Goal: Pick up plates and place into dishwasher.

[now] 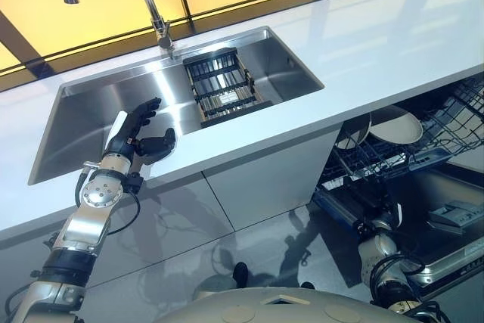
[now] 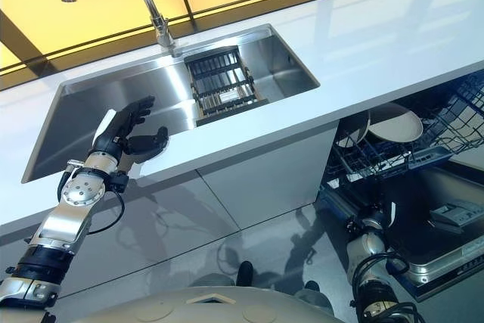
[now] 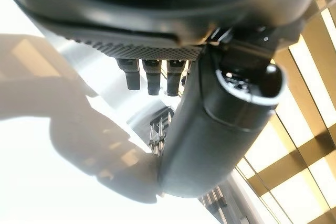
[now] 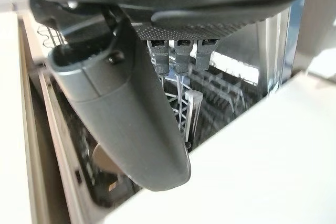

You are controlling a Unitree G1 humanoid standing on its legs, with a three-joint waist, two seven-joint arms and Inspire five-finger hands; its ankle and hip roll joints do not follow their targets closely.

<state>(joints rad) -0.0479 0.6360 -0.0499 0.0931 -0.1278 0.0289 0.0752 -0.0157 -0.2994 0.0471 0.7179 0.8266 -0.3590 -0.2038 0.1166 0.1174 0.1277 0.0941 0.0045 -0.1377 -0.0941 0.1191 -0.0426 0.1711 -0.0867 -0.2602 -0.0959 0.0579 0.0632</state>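
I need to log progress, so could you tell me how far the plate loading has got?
Done: two plates already stand in the pulled-out dishwasher rack. In hand: nothing; the left hand hovers open at the sink's front edge, and the right hand is open by the dishwasher. Left: the sink rack looks empty, so possibly nothing.

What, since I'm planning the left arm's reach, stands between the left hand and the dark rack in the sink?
Nothing visible does. The left hand, open and empty, is at the front edge of the sink. Bare steel basin lies between it and the dark rack.
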